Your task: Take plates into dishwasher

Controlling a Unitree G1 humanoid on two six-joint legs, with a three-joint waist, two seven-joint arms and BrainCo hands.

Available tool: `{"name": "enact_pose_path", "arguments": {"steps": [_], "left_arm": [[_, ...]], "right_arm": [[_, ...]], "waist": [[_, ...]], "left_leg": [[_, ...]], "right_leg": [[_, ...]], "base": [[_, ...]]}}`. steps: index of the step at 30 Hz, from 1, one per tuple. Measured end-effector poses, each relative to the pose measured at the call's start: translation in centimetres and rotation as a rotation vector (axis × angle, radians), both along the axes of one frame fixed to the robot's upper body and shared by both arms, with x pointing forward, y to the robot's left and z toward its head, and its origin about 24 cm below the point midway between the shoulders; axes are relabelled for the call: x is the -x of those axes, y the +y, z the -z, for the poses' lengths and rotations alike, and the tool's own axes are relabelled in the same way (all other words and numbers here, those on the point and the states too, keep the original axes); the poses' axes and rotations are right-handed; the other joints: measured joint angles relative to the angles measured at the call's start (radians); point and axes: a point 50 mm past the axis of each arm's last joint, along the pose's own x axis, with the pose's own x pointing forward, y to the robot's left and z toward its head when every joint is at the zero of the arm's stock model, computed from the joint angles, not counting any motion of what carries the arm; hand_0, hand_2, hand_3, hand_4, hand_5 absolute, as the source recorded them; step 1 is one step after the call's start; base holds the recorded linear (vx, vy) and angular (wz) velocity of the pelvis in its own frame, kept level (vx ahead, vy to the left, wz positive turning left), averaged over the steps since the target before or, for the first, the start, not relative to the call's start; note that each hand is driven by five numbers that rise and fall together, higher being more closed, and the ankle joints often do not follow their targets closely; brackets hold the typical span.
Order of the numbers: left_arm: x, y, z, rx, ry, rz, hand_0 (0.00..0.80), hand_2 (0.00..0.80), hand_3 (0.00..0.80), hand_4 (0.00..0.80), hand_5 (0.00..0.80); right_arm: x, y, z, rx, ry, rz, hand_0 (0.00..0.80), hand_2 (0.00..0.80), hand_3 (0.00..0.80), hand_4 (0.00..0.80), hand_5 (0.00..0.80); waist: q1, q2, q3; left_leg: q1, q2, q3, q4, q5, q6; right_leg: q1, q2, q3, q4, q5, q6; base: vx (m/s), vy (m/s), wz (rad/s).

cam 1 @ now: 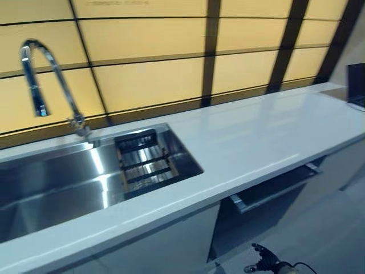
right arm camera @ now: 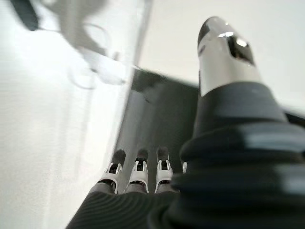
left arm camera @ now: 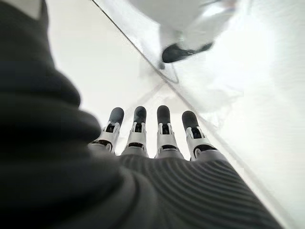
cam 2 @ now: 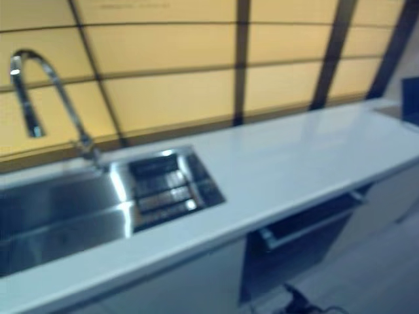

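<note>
White desk [cam 1: 268, 137] under yellow tiled wall, steel sink [cam 1: 63, 177] with faucet [cam 1: 43, 74] and drain rack [cam 1: 145, 160], dishwasher [cam 1: 274, 191] door closed below desk edge, no plates visible, right hand [right arm camera: 138, 174] and left hand [left arm camera: 150, 133] fingers straight, released, holding nothing

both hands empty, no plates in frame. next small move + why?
Probably bring the right hand up to the closed dishwasher door under the white counter and pull it open. It shows no gap. No plates show on the counter or in the sink, which holds only a rack. Both hands hang low, fingers straight; left hand holds nothing.
</note>
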Motion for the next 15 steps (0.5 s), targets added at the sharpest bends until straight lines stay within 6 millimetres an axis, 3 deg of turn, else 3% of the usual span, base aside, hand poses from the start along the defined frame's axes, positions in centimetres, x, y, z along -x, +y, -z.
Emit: {"name": "enact_pose_path", "arguments": {"steps": [2,4,5,6,7,9,10,11,12,13,15], "left_arm": [[0.8,0.5,0.2,-0.009,0.026,-0.019,0.000,0.000,0.000,0.000,0.000],[2.3,0.9,0.5,-0.013,0.068,-0.058,0.000,0.000,0.000,0.000,0.000],[3.0,0.8,0.7,-0.011,0.086,-0.065,0.000,0.000,0.000,0.000,0.000],[2.6,0.8,0.6,-0.017,0.074,-0.065,0.000,0.000,0.000,0.000,0.000],[2.3,0.9,0.5,-0.019,0.064,-0.063,0.000,0.000,0.000,0.000,0.000],[0.6,1.1,0.0,-0.023,0.012,-0.049,0.000,0.000,0.000,0.000,0.000],[0.3,1.2,-0.1,-0.026,0.003,-0.052,0.000,0.000,0.000,0.000,0.000],[0.3,1.1,-0.1,-0.019,0.002,-0.058,0.000,0.000,0.000,0.000,0.000],[0.6,0.7,0.1,-0.006,0.008,-0.060,0.000,0.000,0.000,0.000,0.000],[0.6,-0.1,0.3,0.014,0.008,-0.059,0.000,0.000,0.000,0.000,0.000],[-0.5,-1.4,0.1,0.048,-0.040,-0.007,0.000,0.000,0.000,0.000,0.000]], "right_arm": [[1.6,-0.6,1.0,0.007,0.075,0.013,0.000,0.000,0.000,0.000,0.000],[3.6,-0.8,2.3,0.017,0.146,0.014,0.000,0.000,0.000,0.000,0.000],[4.5,-1.1,2.6,0.019,0.170,0.016,0.000,0.000,0.000,0.000,0.000],[5.7,-1.2,3.3,0.010,0.212,0.028,0.000,0.000,0.000,0.000,0.000],[6.0,-1.2,3.5,0.005,0.225,0.034,0.000,0.000,0.000,0.000,0.000],[6.4,-0.3,4.2,-0.041,0.246,0.067,0.000,0.000,0.000,0.000,0.000],[6.2,0.7,4.4,-0.070,0.238,0.062,0.000,0.000,0.000,0.000,0.000],[5.9,1.1,4.4,-0.084,0.226,0.052,0.000,0.000,0.000,0.000,0.000],[6.1,1.0,4.4,-0.083,0.226,0.053,0.000,0.000,0.000,0.000,0.000],[6.6,0.5,4.4,-0.068,0.233,0.066,0.000,0.000,0.000,0.000,0.000],[8.3,-0.6,4.7,-0.042,0.261,0.106,0.000,0.000,0.000,0.000,0.000]], "waist": [[0.002,-0.009,0.009],[-0.004,-0.066,0.014],[-0.010,-0.057,0.001],[-0.044,-0.065,-0.004],[-0.049,-0.068,-0.008],[-0.050,-0.115,-0.042],[-0.044,-0.162,-0.051],[-0.029,-0.186,-0.052],[-0.034,-0.181,-0.057],[-0.063,-0.153,-0.078],[-0.106,-0.123,-0.099]], "left_leg": [[-0.005,-0.002,0.052,-0.021,-0.026,0.005],[0.022,-0.064,0.119,0.066,-0.026,0.039],[0.035,-0.083,0.128,0.096,-0.013,0.058],[0.022,-0.106,0.116,0.096,-0.006,0.065],[0.018,-0.109,0.107,0.088,0.000,0.064],[0.012,-0.126,0.070,-0.039,0.106,-0.071],[-0.008,-0.145,0.074,-0.007,0.091,-0.067],[0.000,-0.141,0.090,0.120,-0.002,0.013],[0.031,-0.119,0.101,0.230,-0.069,0.015],[0.070,-0.097,0.112,0.278,-0.122,0.018],[0.140,-0.098,0.197,0.170,-0.201,0.051]], "right_leg": [[-0.019,-0.025,-0.005,-0.003,-0.002,-0.010],[0.000,-0.100,-0.017,-0.010,0.007,0.011],[0.008,-0.103,-0.018,0.004,-0.004,0.034],[-0.001,-0.103,0.013,0.032,-0.033,0.043],[-0.011,-0.103,0.019,0.042,-0.044,0.041],[-0.072,-0.139,0.018,0.064,-0.042,0.022],[-0.077,-0.180,-0.009,0.034,0.004,0.028],[-0.063,-0.202,-0.027,0.001,0.040,0.032],[-0.025,-0.202,-0.054,-0.025,0.059,0.045],[0.012,-0.203,-0.086,-0.031,0.064,0.060],[0.019,-0.222,-0.134,0.003,0.066,0.094]], "base": [[-0.329,0.116,0.52],[-0.329,0.140,0.27],[-0.398,0.176,0.71],[-0.357,0.182,0.80],[-0.358,0.225,0.88],[-0.351,0.310,0.33],[-0.371,0.434,-0.17],[-0.326,0.456,-0.27],[-0.310,0.506,0.02],[-0.291,0.480,0.51],[-0.311,0.404,0.82]]}}
